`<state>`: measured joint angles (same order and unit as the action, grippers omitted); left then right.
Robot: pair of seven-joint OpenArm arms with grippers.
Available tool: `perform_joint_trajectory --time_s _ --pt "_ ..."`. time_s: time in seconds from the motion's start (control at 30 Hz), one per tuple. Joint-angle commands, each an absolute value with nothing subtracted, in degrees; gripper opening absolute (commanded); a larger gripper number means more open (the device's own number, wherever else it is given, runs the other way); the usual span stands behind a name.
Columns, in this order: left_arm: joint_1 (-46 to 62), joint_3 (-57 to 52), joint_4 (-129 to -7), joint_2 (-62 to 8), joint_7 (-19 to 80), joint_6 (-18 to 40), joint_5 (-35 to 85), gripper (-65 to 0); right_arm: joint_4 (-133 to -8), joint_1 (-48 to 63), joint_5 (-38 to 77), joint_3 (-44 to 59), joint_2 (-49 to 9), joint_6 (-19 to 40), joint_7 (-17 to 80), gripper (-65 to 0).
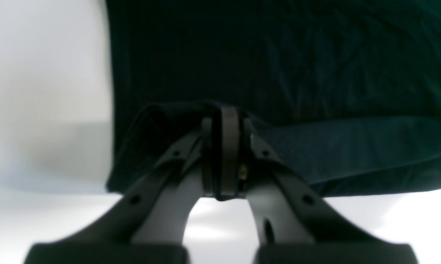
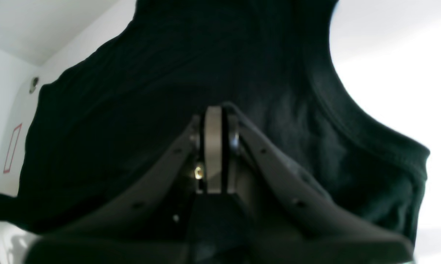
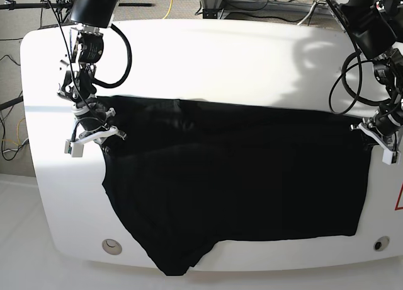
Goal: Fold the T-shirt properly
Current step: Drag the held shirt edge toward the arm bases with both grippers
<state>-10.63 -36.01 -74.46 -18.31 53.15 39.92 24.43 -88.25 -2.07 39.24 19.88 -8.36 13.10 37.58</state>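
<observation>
Your left tool (image 1: 222, 121) is pressed together on the hemmed edge of the large plain black cloth T-shirt (image 3: 239, 176); in the base view it (image 3: 376, 131) sits at the shirt's right end. Your right tool (image 2: 213, 121) is likewise clamped on black fabric close to the ribbed collar (image 2: 356, 121), at the shirt's upper left corner (image 3: 94, 131) in the base view. Between the two tools the upper edge runs in a nearly straight line. The shirt lies spread across the white rounded bench (image 3: 208, 57), its lower left part drooping over the near edge.
</observation>
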Motion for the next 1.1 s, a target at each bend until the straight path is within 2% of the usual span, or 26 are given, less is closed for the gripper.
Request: perform_joint_trajectory --time_s 0.0,0.47,1.07 --pt "-12.0 -36.2 -74.7 -19.1 52.4 40.0 25.4 -65.0 -88.4 -4.0 40.4 20.1 -8.9 14.0 36.1 -65.0" --pt "-14.1 -36.6 -71.9 -18.1 50.7 40.0 25.3 -65.0 -84.0 -6.8 40.4 19.4 -9.0 13.9 35.7 -65.0" --pt "-11.3 -32.0 -72.3 -20.3 36.6 40.0 17.7 -65.0 -81.8 -5.9 37.3 19.4 -9.1 13.3 34.5 -65.0"
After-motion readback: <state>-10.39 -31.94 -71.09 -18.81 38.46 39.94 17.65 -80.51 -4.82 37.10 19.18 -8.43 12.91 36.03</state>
